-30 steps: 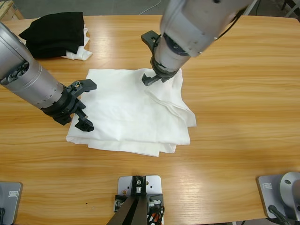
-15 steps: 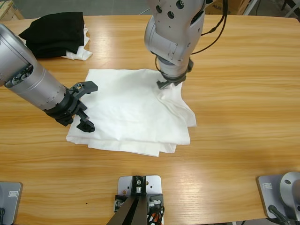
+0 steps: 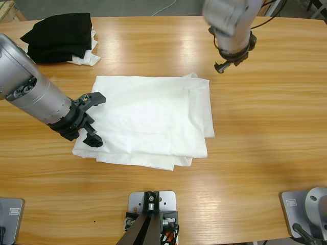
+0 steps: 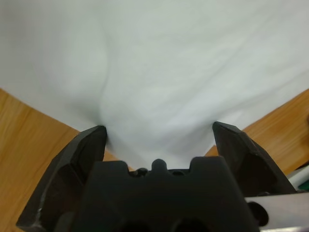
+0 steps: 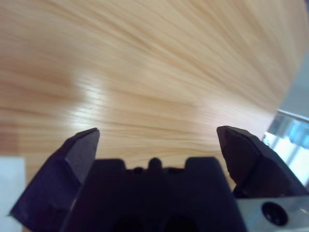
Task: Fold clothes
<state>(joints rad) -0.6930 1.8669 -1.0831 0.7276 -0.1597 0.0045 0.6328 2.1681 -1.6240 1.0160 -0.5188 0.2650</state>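
The folded white T-shirt is laid mid-worktop. At its left edge the left end effector is held released; the released, empty right end effector is kept beyond its far right corner.

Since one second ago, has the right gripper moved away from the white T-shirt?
Yes. The right gripper left the white T-shirt and now hangs over bare table, off the shirt's upper right corner, jaws open.

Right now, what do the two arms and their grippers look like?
Both arms are silver-grey cylinders ending in black wrists. The left gripper and right gripper each have two chunky, angular black jaws rising from a black body with small round holes. Black cables trail from the right arm's upper segment. Small dark tick marks show on the left arm.
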